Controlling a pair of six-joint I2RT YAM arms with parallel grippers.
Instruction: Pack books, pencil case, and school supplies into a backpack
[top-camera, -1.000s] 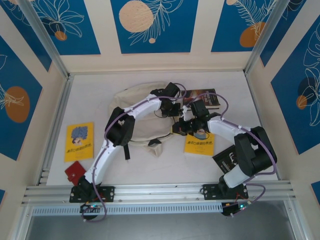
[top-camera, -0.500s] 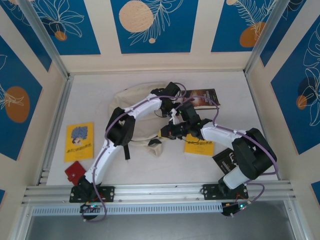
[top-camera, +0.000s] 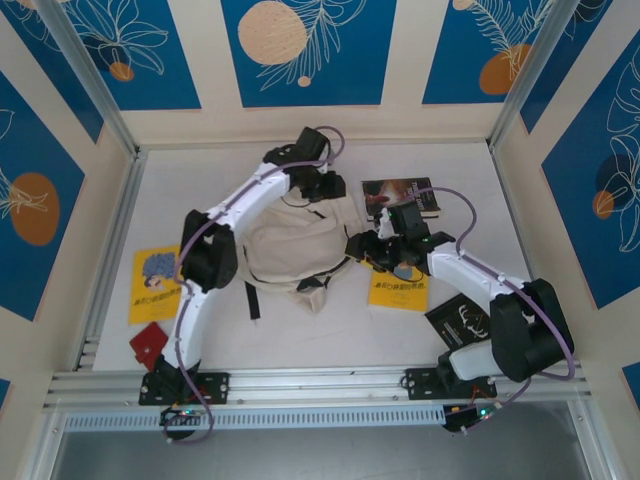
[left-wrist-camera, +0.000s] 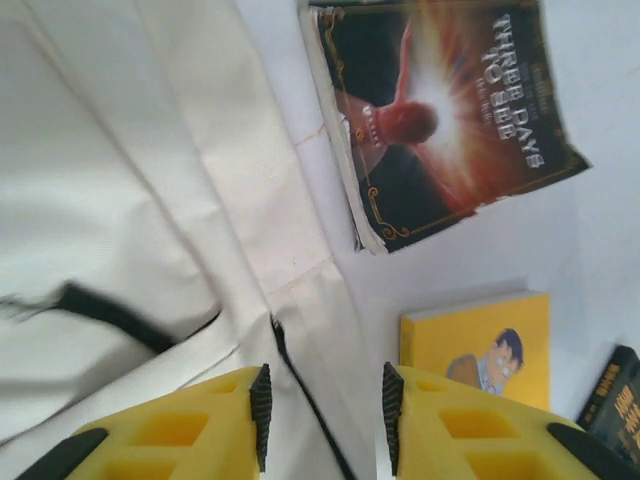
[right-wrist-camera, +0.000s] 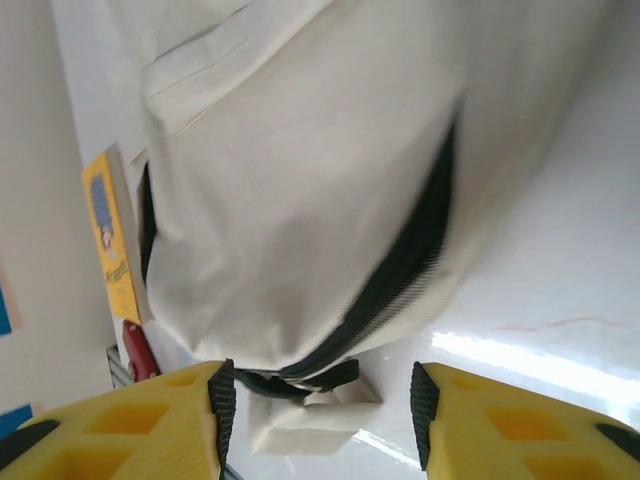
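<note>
Backpack (top-camera: 285, 255) just beside right hand (top-camera: 356, 247)

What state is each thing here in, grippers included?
backpack: lying slumped on the table, zip state unclear.
dark brown book: closed, flat on the table.
left yellow book: closed, flat, unpacked.
right yellow book: closed, flat, partly hidden by the right arm.
black book: closed, flat, partly hidden by the right arm.
red item: lying on the table.
left gripper: open, empty.
right gripper: open, empty.

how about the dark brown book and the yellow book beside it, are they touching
Apart. The left wrist view shows a strip of bare table between the dark brown book and the yellow book.
</note>
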